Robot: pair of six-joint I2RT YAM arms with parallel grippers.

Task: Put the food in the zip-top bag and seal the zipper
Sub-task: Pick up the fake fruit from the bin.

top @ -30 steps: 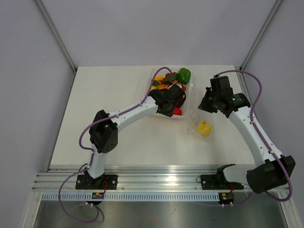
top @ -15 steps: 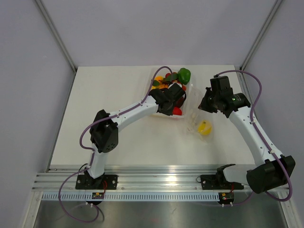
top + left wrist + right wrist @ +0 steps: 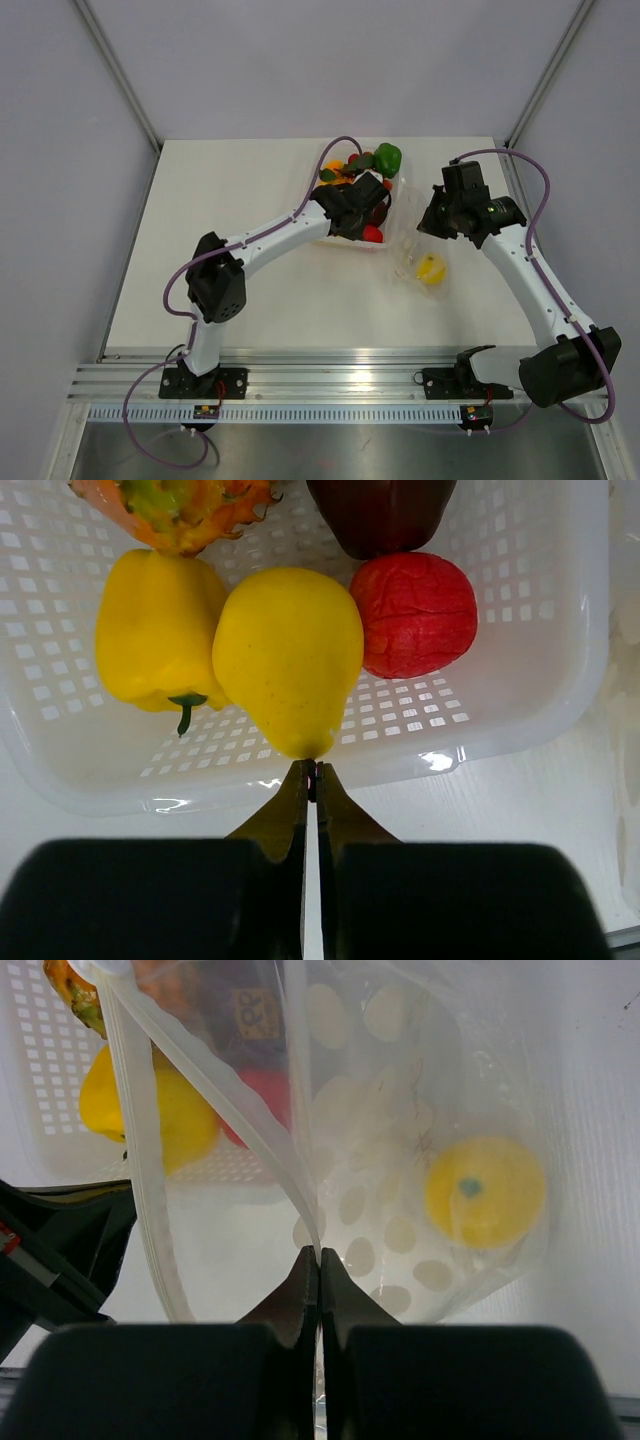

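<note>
The food lies in a white tray point(image 3: 520, 720): a yellow pear point(image 3: 288, 655), a yellow pepper point(image 3: 150, 630), a red fruit point(image 3: 415, 613), a dark purple one point(image 3: 380, 510) and an orange-green one point(image 3: 175, 500). My left gripper point(image 3: 312, 772) is shut at the pear's narrow tip, with a small dark stem between its tips. It hangs over the tray's near part in the top view point(image 3: 365, 205). My right gripper point(image 3: 318, 1256) is shut on the zipper rim point(image 3: 290, 1175) of the zip-top bag point(image 3: 400, 1160) and holds its mouth up. A yellow fruit point(image 3: 485, 1192) lies inside the bag.
A green pepper point(image 3: 388, 156) sits at the tray's far end. The bag point(image 3: 420, 258) lies right of the tray point(image 3: 385, 247), close against it. The left arm's black body point(image 3: 50, 1250) shows beside the bag mouth. Grey walls bound the table.
My left gripper has closed and risen slightly. The right arm and the bag have not visibly moved.
</note>
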